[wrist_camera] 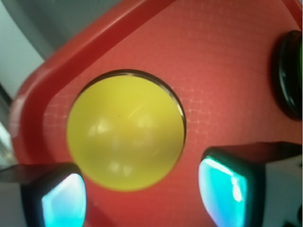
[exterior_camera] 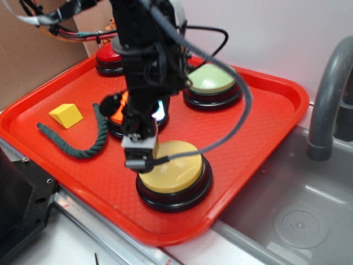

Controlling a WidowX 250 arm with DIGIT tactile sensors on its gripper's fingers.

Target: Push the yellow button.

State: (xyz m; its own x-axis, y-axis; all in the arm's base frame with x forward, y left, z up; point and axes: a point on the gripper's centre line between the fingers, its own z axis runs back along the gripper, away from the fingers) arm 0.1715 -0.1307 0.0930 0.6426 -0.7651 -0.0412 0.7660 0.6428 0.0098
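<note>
Yellow button at the near edge of the red tray, directly under the gripper. Fingers spread apart in the wrist view, clasping nothing. Probably rigid, glossy, slippery dome; best pressed at centre, not gripped. Beyond: orange button, green rope, yellow wedge, green button, red button. Right of the tray, grey sink.

Both views are evenly and brightly lit by soft light from above. In the exterior view, only faint shadows are cast on the red tray, and a pale sheen is seen on the yellow button. The arm at the upper centre is slightly motion-blurred. In the wrist view, soft white reflections are spread across the button's dome. The gripper pads at the bottom edge are out of focus and glow cyan. The frame corners are softened.
</note>
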